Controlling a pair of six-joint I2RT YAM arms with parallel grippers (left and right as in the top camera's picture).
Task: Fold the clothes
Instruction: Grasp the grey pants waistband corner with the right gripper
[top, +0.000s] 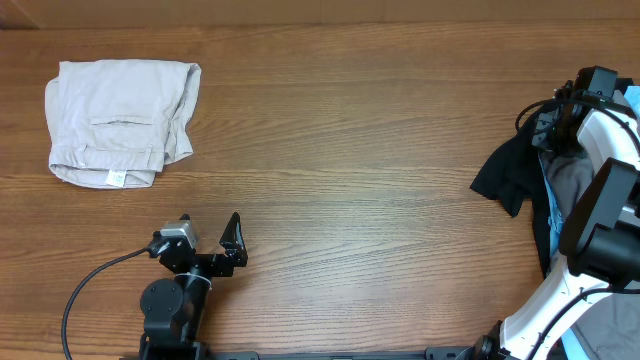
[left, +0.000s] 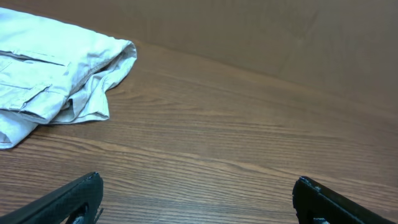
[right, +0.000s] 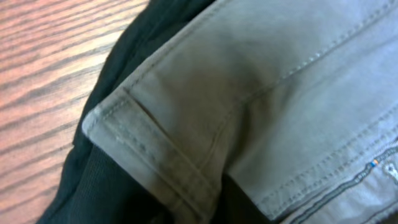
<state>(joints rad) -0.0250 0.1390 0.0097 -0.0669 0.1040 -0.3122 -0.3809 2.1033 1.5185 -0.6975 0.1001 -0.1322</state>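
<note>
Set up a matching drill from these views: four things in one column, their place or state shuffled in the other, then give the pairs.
1. beige cotton shorts
2. black fabric garment
3. grey cotton shorts with stitched seams
4. left gripper

A. lies on top of dark cloth
B. folded, near the table's far left corner
C. fingers apart, holding nothing
D. bunched at the table's right edge

Pairs: 1-B, 2-D, 3-A, 4-C.
</note>
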